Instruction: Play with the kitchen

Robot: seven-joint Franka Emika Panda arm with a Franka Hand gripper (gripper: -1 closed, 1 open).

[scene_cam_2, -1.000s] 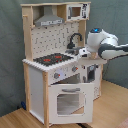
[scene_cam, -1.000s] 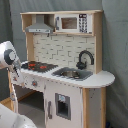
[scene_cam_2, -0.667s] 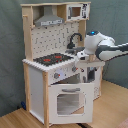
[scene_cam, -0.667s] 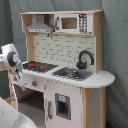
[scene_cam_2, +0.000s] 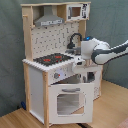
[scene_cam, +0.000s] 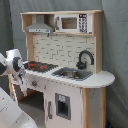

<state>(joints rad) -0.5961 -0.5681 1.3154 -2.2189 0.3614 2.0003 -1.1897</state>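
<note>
Hovering at the toy kitchen [scene_cam_2: 55, 75] front edge, gripper [scene_cam_2: 79, 64] just beside the hob [scene_cam_2: 52, 59] | oven door [scene_cam_2: 67, 100] looks open | step: probably lining up on the knobs [scene_cam_2: 56, 76] | fingers: honestly can't tell if spread or closed | next: ease down, gently

The kitchen [scene_cam: 65, 65] stands on the floor; in the first exterior view, its hob [scene_cam: 41, 65] lies left of the sink [scene_cam: 71, 74], faucet [scene_cam: 85, 59] behind, hood [scene_cam: 40, 25] above the hob, oven door [scene_cam_2: 67, 100] below the counter; the end effector [scene_cam_2: 80, 64] sits beside the hob.
</note>
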